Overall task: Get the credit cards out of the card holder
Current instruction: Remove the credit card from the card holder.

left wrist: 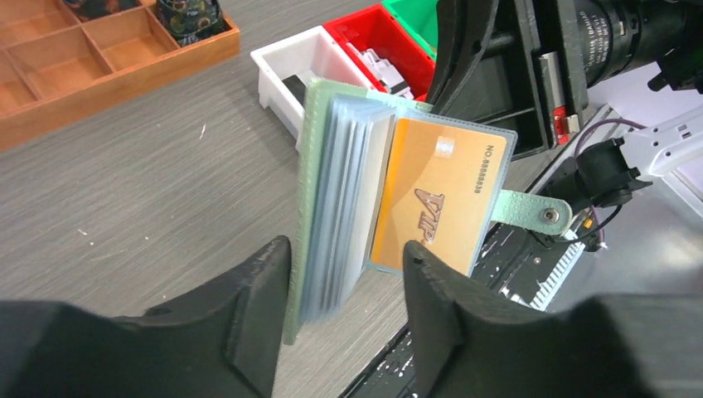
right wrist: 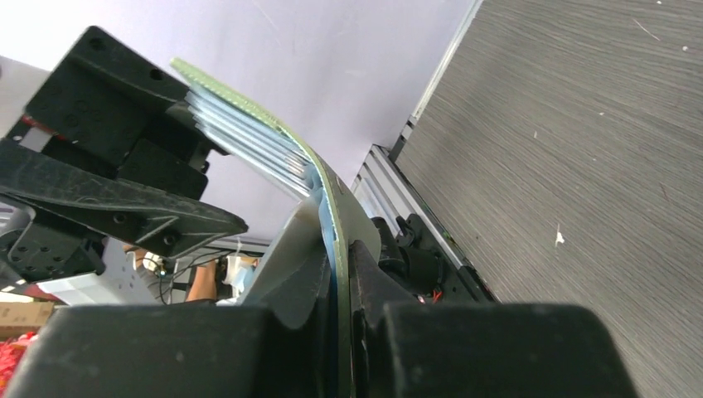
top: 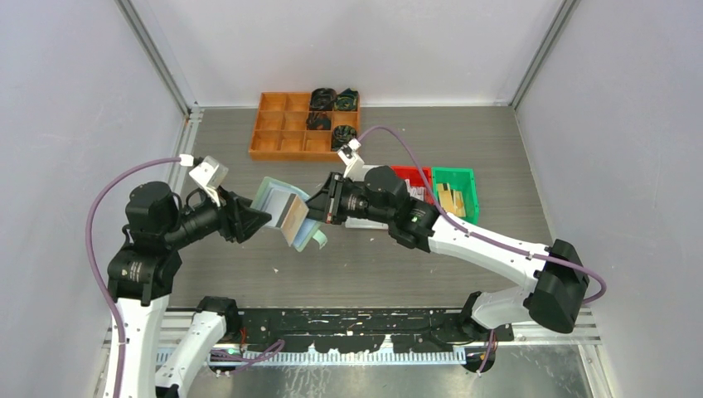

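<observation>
- The holder [top: 286,214] hangs in the air above the table [top: 373,265], spread open like a book, with a claw at each side of it
- The right claw [right wrist: 336,249] is clamped on one green cover of the holder [right wrist: 240,104], the flap pressed flat between its fingers
- The left claw [left wrist: 344,253] has its jaws apart; the thick bundle of clear sleeves sits in the gap between its fingers [left wrist: 257,290], and I cannot tell whether either finger touches it
- An orange card [left wrist: 431,199] faces the left claw, just ahead of one finger, tucked fully inside its sleeve
- The other sleeves show only pale edges from here, so I cannot tell which of them hold cards
- A small green tab [left wrist: 530,211] with a metal snap sticks out past the orange card, on the far side from the bundle
- On the table beyond the left claw sit a white bin [left wrist: 282,66] and a red bin [left wrist: 373,33] side by side, with things inside them
- A green bin [top: 456,191] stands next to the red one, behind the right claw's arm
- An orange tray [top: 282,124] lies well beyond both claws, at the far edge of the table
</observation>
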Robot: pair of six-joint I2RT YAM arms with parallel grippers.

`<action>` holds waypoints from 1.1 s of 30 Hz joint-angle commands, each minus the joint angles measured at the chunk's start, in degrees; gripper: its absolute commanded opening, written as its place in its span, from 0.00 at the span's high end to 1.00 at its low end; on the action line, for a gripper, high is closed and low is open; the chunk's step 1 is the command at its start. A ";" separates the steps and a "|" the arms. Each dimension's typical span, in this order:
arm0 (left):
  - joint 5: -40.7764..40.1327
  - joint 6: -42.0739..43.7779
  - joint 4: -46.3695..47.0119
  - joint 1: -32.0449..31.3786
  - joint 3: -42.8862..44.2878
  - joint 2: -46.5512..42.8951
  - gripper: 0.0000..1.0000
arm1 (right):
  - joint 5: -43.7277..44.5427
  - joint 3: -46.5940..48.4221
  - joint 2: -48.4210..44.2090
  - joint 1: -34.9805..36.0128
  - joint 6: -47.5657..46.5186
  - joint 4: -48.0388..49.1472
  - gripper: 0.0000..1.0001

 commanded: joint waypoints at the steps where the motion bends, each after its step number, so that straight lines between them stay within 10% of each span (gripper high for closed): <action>1: -1.25 0.04 0.59 0.26 1.69 0.72 0.43 | -2.46 0.85 -3.17 -0.30 1.46 9.34 0.99; 14: 9.43 -1.19 0.71 0.32 2.04 1.00 0.40 | -11.31 0.52 -3.32 -0.27 1.92 16.05 0.99; 24: 11.62 -2.06 2.57 0.28 2.22 -0.67 0.72 | -13.52 0.50 -4.56 -0.27 -1.01 13.43 0.99; 33: 12.94 -0.16 -0.41 0.31 3.81 0.64 0.93 | -11.07 3.39 -11.06 -5.99 -6.98 -4.33 0.36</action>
